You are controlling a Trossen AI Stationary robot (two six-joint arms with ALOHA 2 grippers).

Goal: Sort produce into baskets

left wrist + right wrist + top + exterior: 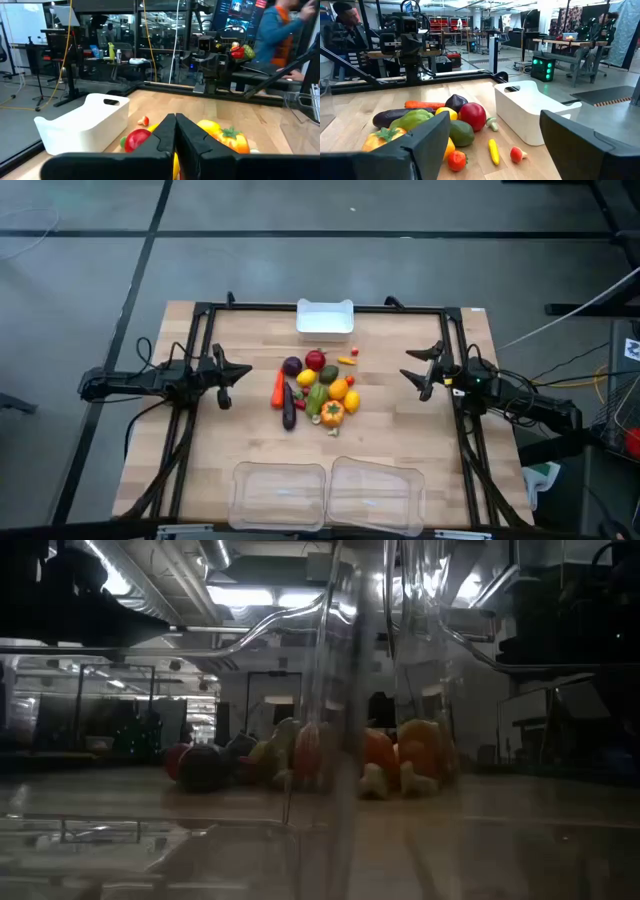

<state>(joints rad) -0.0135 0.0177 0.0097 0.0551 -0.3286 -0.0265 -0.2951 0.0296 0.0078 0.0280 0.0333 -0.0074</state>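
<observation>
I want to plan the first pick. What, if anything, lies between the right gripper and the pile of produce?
Nothing visible. The right gripper, open, sits at the table's right side, with only bare table between it and the produce. The white bin is off to the far edge, out of that line.

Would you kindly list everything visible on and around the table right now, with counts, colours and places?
Produce pile: over a dozen pieces, mixed colours, table centre
Carrot: one, orange, pile's left edge
Eggplant: one, purple, beside the carrot
Apple: one, red, pile's far side
Orange pepper: one, pile's near side
White bin: one, far table edge
Clear trays: two, side by side, near edge
People: two, one in a blue top, one in dark clothing, beyond the table
Left tool: shut, left of pile
Right tool: open, right of pile
</observation>
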